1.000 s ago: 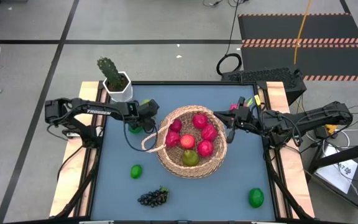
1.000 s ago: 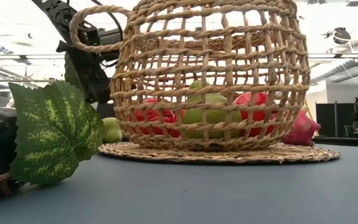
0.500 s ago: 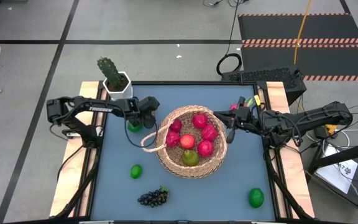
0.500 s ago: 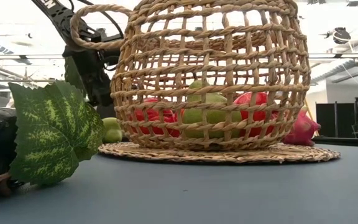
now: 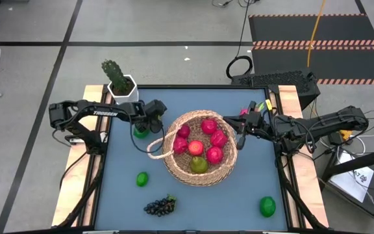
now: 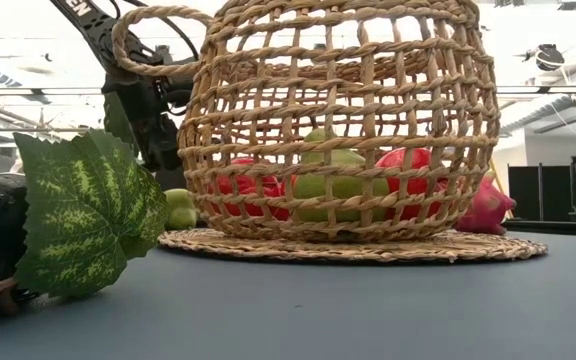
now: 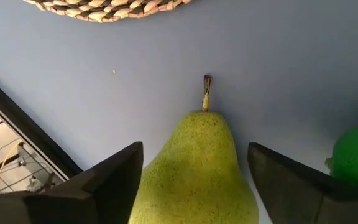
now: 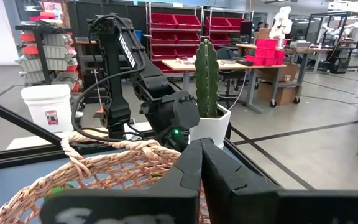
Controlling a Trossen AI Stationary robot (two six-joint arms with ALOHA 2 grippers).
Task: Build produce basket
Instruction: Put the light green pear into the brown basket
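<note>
Your left gripper [image 7: 194, 186] is down on the table w/ its 2 fingers [image 7: 114, 180] spread either side of a yellow-green pear [image 7: 197, 168], gaps showing on both sides, so no squeeze yet; a lime [image 7: 356, 155] lies just beside the pear. The wicker basket [image 5: 197, 170] sits mid-table near that gripper, holding approx 6 red fruits and 1 pear. Your right gripper [image 8: 201, 171] is pinched closed on nothing, at the basket's far-right rim.
</note>
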